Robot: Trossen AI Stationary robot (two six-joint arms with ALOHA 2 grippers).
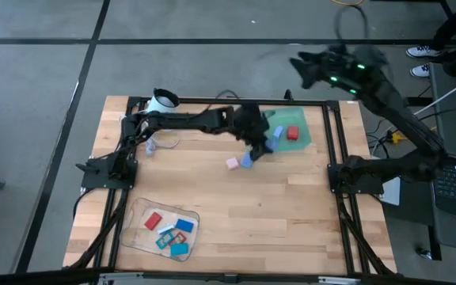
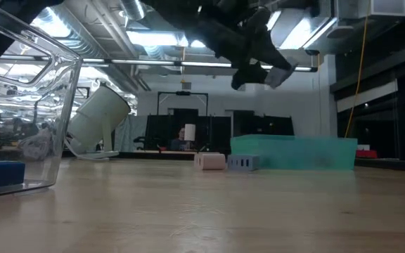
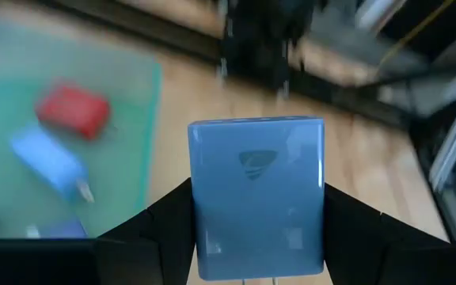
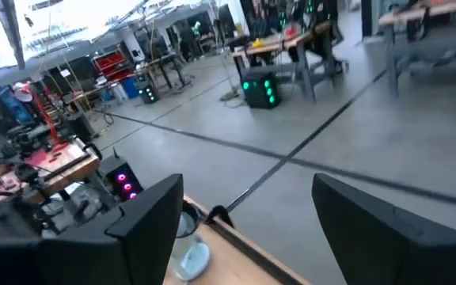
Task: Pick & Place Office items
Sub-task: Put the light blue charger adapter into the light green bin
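**Left arm holds a blue block above the green bin**

The table (image 1: 236,214) is pale wood planks inside a dark metal frame, standing on a grey concrete floor crossed by dark lines. At its near edge sits a clear plastic tray (image 1: 141,237) holding 2 red blocks (image 1: 153,220) and several blue and teal blocks (image 1: 177,237). In the low view the tray's clear wall rises at the near left, with a blue block behind it.

Toward the middle of the table, a pink block (image 1: 232,163) and a light blue block (image 1: 246,161) lie just beside each other on bare wood. The left gripper (image 1: 261,145) hangs above them at the edge of a green bin (image 1: 303,136), its fingers clenched on a blue block (image 3: 256,206). That block is flat and rectangular, with rounded corners and a faint emblem on its face. It is lifted clear of the table. In the bin lie a red block (image 1: 293,133) and another blue block (image 1: 276,133).

At the far left corner a white mug (image 1: 162,101) is tilted, with a white cord (image 1: 150,146) near it.

The right gripper (image 1: 309,70) is raised beyond the far edge, its fingers (image 4: 145,218) spread and holding nothing. Behind it stretches a workshop with benches and ceiling lights.
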